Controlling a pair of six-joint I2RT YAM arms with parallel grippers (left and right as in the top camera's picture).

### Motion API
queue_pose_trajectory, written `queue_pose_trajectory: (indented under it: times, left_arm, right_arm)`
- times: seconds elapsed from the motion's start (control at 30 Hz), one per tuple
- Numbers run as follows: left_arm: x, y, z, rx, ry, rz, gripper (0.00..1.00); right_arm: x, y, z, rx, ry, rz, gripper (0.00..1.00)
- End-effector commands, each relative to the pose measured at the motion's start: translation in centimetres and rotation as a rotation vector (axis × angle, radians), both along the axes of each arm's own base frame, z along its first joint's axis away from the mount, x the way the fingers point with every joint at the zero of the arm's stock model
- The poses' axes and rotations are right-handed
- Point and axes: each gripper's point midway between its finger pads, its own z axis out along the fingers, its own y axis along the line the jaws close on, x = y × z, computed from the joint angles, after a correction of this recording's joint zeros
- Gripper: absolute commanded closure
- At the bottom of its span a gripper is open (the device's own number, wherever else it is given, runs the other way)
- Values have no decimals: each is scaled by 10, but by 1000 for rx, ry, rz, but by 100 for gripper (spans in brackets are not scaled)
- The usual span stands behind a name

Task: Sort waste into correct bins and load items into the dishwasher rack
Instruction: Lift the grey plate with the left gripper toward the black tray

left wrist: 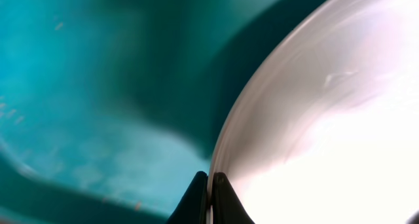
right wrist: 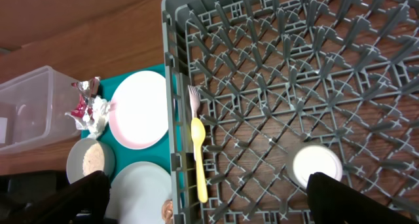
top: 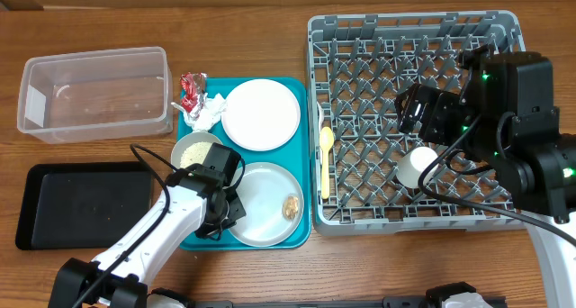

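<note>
L arm (top: 148,231), white, runs from bottom-left of frame up & right toward centre, wrist bent down. L gripper (top: 225,213) points down at lower centre. In the L wrist view its fingertips (left wrist: 196,201) sit at the bottom edge, pressed nearly together, pinching the rim of the light grey plate (top: 263,189). R arm (top: 526,155), black w/ green LEDs, fills right side, reaching left. R gripper (top: 416,110) hangs upper right, jaws spread wide & empty. Its fingers (right wrist: 78,198) sit in both bottom corners of the R wrist view.

blurry, edge-cropped plate (left wrist: 327,119)
</note>
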Motion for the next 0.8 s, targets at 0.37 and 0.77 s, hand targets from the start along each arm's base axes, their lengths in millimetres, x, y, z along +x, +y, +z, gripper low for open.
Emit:
queue_pose_trajectory:
  times: [0.37,0.77]
  left_arm:
    - [24,5,99,21,-193,-96,96]
    - [1,64,167,89,-334,85,96]
  right_arm:
    - [1,-1,5,-4,-15,-2,0]
    - [1,-1,5,-4,-15,-2,0]
